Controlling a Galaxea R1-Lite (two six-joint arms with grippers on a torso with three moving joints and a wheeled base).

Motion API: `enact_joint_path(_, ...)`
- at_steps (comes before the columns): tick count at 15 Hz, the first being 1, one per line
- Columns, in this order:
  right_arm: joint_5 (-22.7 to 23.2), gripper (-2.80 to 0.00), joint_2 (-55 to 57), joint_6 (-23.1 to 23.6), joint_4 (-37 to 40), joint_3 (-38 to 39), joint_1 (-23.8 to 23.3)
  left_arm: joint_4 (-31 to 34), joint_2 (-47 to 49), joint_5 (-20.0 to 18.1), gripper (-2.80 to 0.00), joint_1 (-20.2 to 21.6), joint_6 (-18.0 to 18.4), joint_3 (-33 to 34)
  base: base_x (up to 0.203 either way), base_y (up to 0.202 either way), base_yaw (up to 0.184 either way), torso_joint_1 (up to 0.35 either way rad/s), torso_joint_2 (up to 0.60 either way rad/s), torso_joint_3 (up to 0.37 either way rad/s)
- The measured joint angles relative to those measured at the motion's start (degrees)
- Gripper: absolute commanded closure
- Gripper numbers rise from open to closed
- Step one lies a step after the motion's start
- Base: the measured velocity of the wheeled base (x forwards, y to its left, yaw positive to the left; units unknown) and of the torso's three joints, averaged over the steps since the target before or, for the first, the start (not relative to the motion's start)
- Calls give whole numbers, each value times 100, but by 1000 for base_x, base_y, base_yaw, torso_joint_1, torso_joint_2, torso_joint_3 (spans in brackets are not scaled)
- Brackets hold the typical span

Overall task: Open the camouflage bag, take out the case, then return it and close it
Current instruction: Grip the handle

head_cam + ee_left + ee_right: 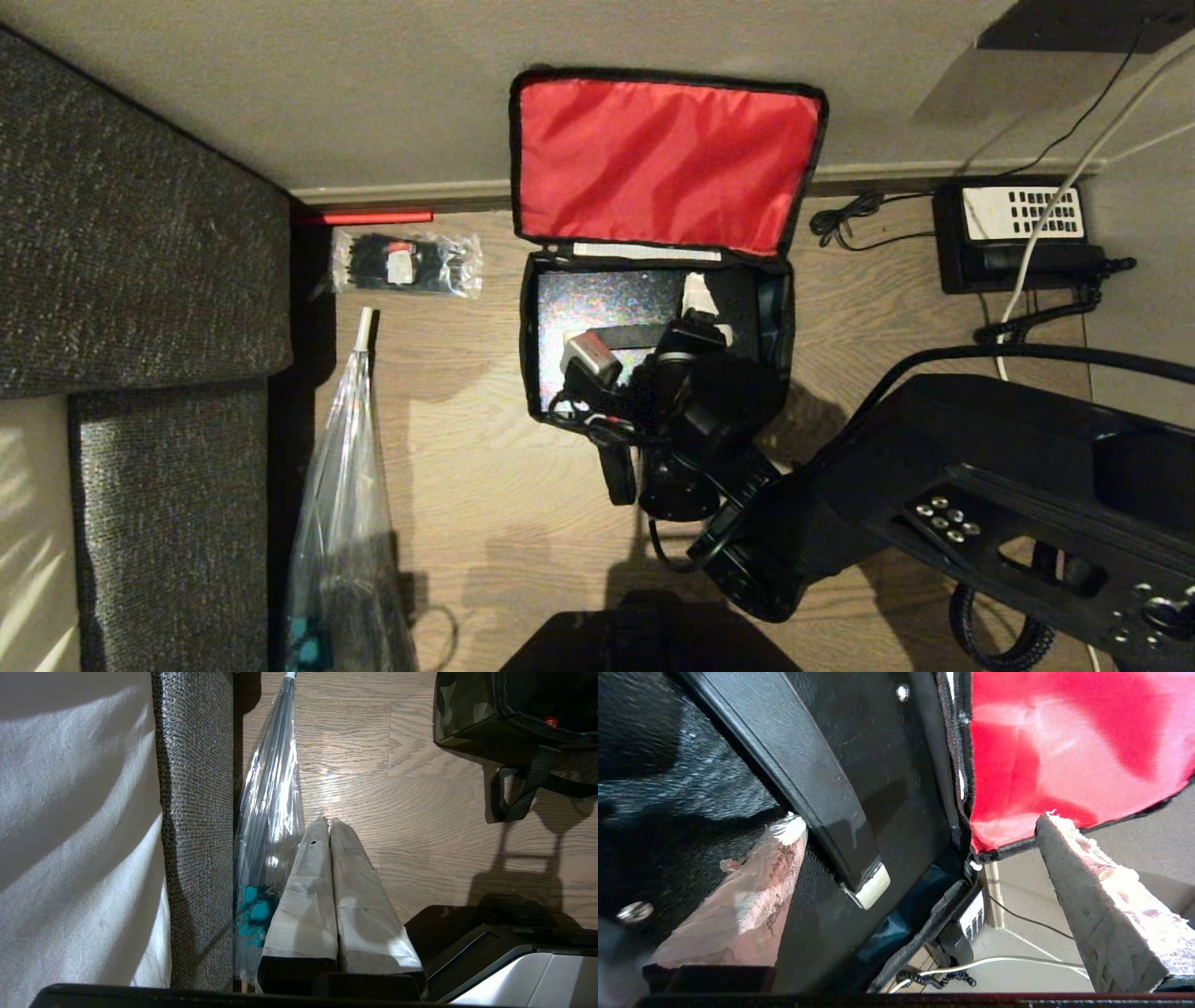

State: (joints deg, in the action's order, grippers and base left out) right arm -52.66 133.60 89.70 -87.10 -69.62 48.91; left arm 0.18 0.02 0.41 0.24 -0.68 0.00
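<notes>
Looking down, we note these points:
Camouflage bag: it lies open on the wooden floor, and its red-lined lid leans back on the wall.
Case: it rests flat inside the bag.
Right gripper: our jaws stand wide over the case, holding nothing.
Left gripper: our jaws are pressed together, parked near the clear umbrella beside the sofa.
Telephone: it stands at the wall, well apart.

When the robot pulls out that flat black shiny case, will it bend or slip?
The flat black glossy case will probably stay stiff: its edges look straight. Its smooth surface may slip between the open right gripper. It fits snugly in the camouflage bag, so it might drag.
</notes>
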Motion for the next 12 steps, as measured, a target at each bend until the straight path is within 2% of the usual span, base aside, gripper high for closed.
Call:
enact_joint_path(3, -113, -280, -35, -37, -11, 89, 172, 0, 0, 0, 0, 0, 2, 0, 0, 0, 0, 0, 0, 0)
enact_joint_path(12, -210, -280, -94, -115, -9, 325, 263, 0, 0, -3, 0, -2, -9, 0, 0, 0, 0, 0, 0, 0)
